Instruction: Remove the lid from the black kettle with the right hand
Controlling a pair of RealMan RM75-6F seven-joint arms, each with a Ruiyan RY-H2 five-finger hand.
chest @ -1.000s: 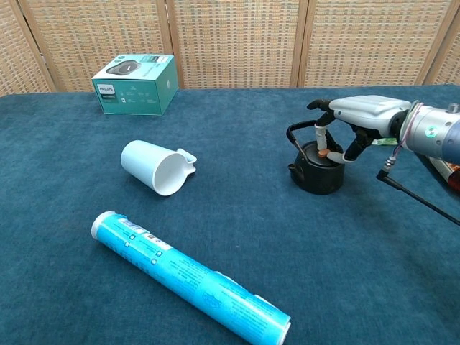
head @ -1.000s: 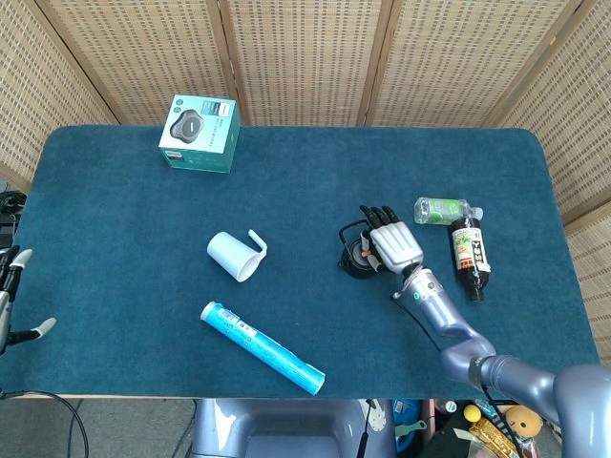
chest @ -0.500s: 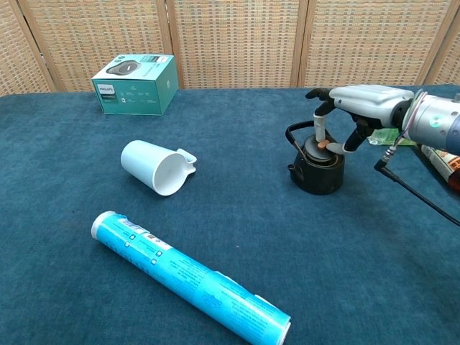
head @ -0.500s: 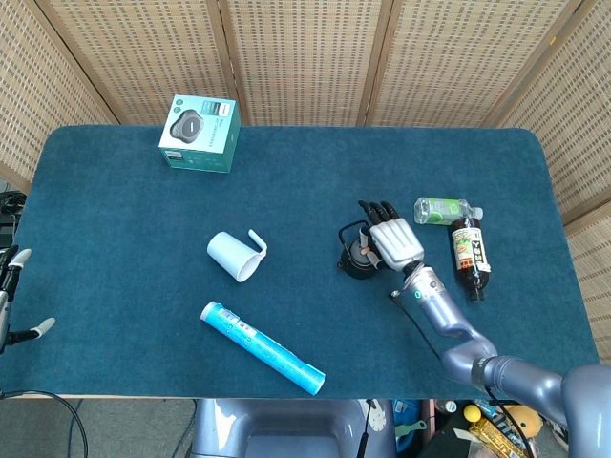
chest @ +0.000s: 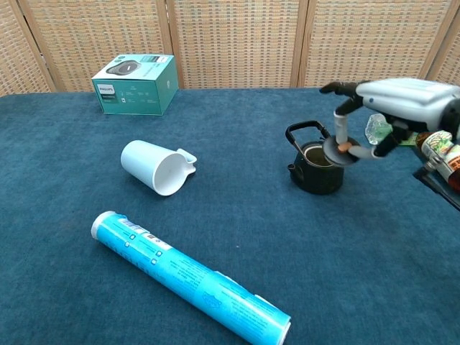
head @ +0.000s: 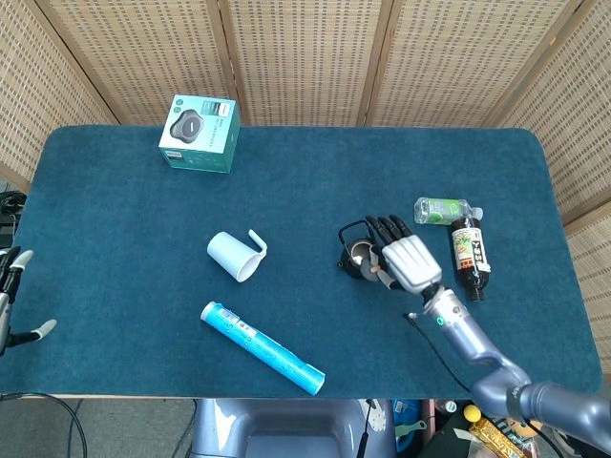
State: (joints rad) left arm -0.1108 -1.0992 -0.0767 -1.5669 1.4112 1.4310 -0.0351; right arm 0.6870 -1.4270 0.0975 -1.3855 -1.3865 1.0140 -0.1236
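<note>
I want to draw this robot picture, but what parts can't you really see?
- Inside of the black kettle: partly hidden by the lifted lid.
- Lid: the right hand covers it in the head view.
- Dark bottle: cut off by the chest view's right edge.
- Left hand: only fingertips show at the head view's left edge.
- Box print: too small.

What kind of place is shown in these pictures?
Probably a staged robot test area: a table covered in dark blue carpet, woven rattan screens behind it, and unrelated items like a small black kettle and teal box.
</note>
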